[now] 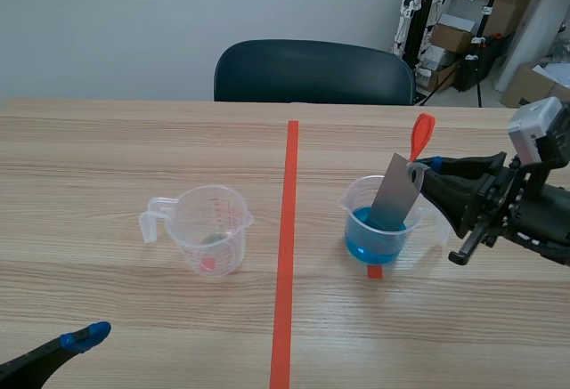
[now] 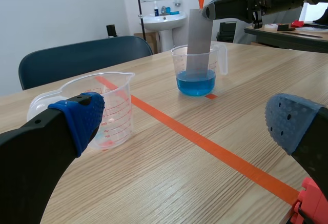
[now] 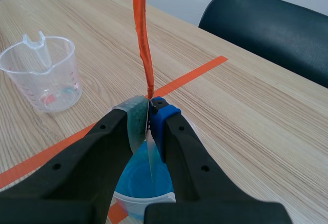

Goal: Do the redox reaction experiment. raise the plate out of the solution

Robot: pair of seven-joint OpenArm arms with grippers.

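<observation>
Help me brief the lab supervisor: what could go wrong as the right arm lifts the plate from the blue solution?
1. The plate stands tilted in the beaker; a lift off its own line might catch the rim and tip the beaker.
2. The right gripper pinches only the plate's thin upper edge, so the plate may slip or swing.
3. Its lower end sits in the blue solution and will likely drip on the table.
</observation>
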